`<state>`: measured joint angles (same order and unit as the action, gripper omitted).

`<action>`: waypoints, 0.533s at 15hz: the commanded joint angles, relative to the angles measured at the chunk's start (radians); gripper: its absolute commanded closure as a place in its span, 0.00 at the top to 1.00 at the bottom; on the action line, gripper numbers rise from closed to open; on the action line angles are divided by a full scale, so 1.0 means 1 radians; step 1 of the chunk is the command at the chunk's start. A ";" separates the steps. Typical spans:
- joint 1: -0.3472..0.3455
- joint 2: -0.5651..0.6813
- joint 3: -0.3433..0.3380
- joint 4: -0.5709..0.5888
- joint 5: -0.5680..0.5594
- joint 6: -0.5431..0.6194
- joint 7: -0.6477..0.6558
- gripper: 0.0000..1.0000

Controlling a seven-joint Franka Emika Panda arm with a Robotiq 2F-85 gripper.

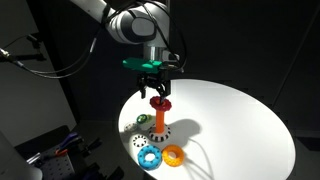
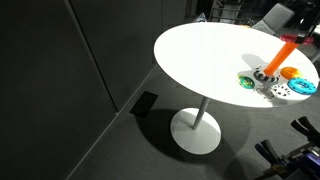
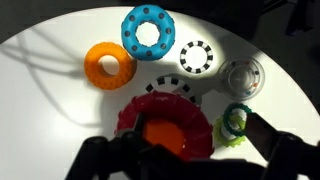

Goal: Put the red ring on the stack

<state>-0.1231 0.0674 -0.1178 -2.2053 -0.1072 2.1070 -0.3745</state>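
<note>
The red ring (image 3: 190, 118) with its bumpy rim sits around the top of the orange peg (image 3: 160, 135) of the stack; its patterned base (image 3: 170, 88) shows just beyond. In an exterior view the red ring (image 1: 160, 101) rests at the top of the peg (image 1: 160, 118), right under my gripper (image 1: 157, 90). In the wrist view my gripper (image 3: 188, 132) looks open, its dark left finger at the hole of the ring, the right one clearly apart from it. The peg (image 2: 283, 52) also shows in an exterior view.
On the round white table (image 1: 240, 120) lie a blue ring (image 3: 148, 32), an orange ring (image 3: 108, 65), a black-and-white ring (image 3: 198, 57), a clear ring (image 3: 242, 77) and a green ring (image 3: 234, 125). All lie close around the stack near the table's edge.
</note>
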 commanded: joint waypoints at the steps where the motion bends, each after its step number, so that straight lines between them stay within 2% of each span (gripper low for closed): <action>1: -0.005 -0.045 0.001 -0.018 0.013 -0.022 -0.010 1.00; 8: 0.006 -0.080 0.008 -0.021 0.017 -0.033 -0.012 1.00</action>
<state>-0.1207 0.0278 -0.1146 -2.2061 -0.1072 2.0883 -0.3746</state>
